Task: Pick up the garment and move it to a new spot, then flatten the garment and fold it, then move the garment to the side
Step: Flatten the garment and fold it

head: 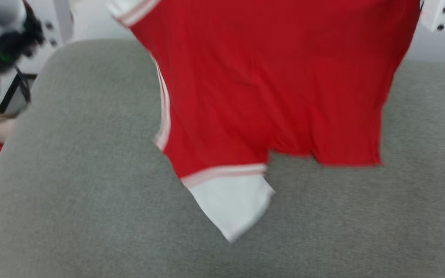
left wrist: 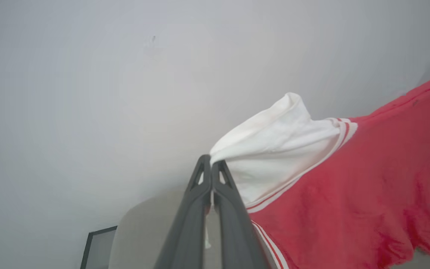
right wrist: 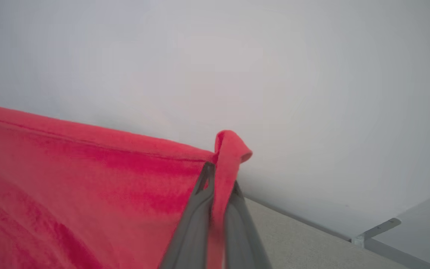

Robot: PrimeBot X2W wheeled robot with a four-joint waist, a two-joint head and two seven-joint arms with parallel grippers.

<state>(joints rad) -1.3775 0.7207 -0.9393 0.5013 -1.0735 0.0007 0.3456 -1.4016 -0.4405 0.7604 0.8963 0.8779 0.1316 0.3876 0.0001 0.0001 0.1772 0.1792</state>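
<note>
Between the left fingers [left wrist: 197, 198] and right fingers [right wrist: 195, 213], each pair clamped shut on 1 corner, the bright red soft-fabric garment [head: 269, 88] hangs spread above the grey cloth counter [head: 72, 173], probably so it lays flat.

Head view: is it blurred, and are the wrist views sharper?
Head view: motion-blurred throughout, the garment and grey surface smeared. Left wrist view: crisp on the left gripper and white lining, light even, no glare. Right wrist view: right gripper sharp, red fabric softer toward the left edge.

Red garment [head: 269, 88], white red-striped bands [head: 224, 172]
</note>
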